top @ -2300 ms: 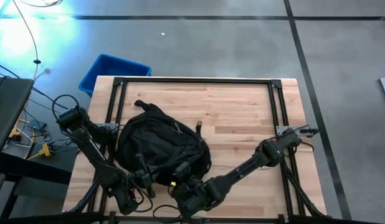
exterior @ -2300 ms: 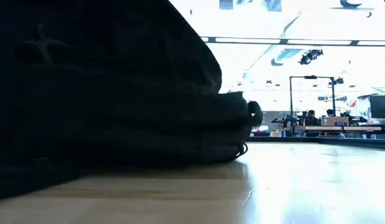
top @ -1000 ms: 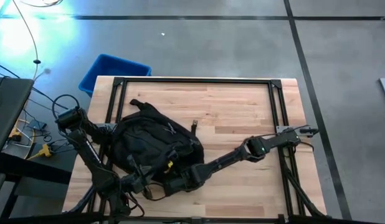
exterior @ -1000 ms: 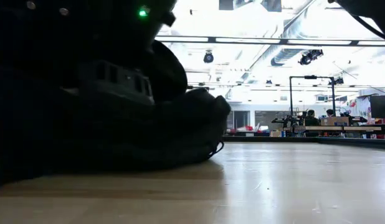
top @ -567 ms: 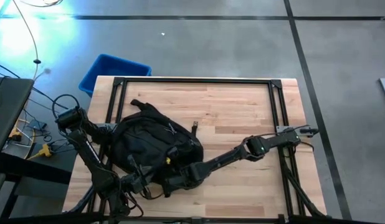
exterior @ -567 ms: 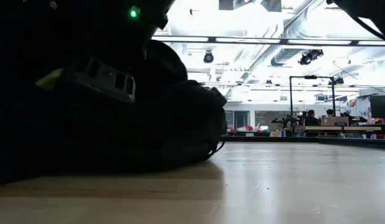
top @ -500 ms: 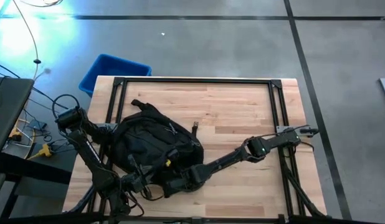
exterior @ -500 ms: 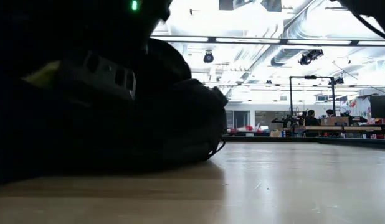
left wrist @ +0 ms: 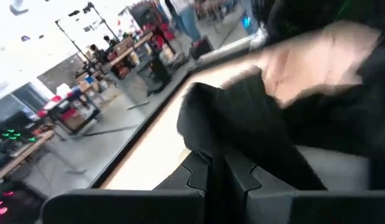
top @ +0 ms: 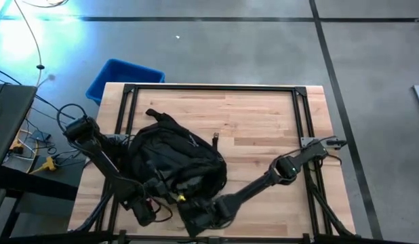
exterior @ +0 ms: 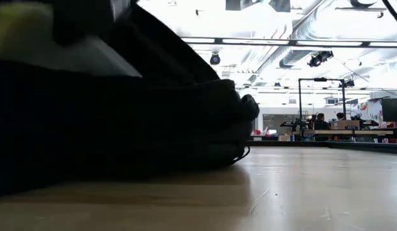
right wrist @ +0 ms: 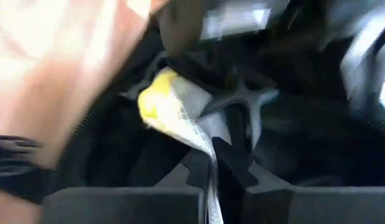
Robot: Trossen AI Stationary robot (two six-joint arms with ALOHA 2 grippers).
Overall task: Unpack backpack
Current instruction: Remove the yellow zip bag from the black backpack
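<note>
The black backpack (top: pixel 175 159) lies on the table's left half, near the near edge; in the low view the backpack (exterior: pixel 121 115) fills the left side. My left gripper (top: pixel 147 205) sits at its near-left edge, shut on black fabric. My right gripper (top: pixel 196 215) is at the near edge just off the backpack's opening, shut on a clear pouch with a yellow edge (right wrist: pixel 164 102). A speck of that yellow (top: pixel 181 198) shows between backpack and gripper. The pale pouch (exterior: pixel 38 38) also shows high up in the low view. My left gripper (left wrist: pixel 217 177) pinches a flap or strap of the backpack's black fabric (left wrist: pixel 227 124) between its two fingers; the fabric runs away from the fingertips toward the bag's body. My right gripper (right wrist: pixel 214 165) pinches the clear pouch at its pale edge (right wrist: pixel 202 134), a little off the yellow corner. The pouch reaches from the fingers back toward the backpack's opening (right wrist: pixel 180 62).
A blue bin (top: pixel 121 78) stands on the floor beyond the table's far-left corner. A black rail frame (top: pixel 216 88) runs around the tabletop. A small dark piece (top: pixel 215 138) lies right of the backpack. Bare wood (top: pixel 264 122) covers the far and right side.
My right gripper has drawn back toward the table's near edge, now shut on the yellow-edged pouch, bringing it farther out of the backpack. The backpack has shifted a little toward the right and near side. My left gripper has moved slightly with it, still shut.
</note>
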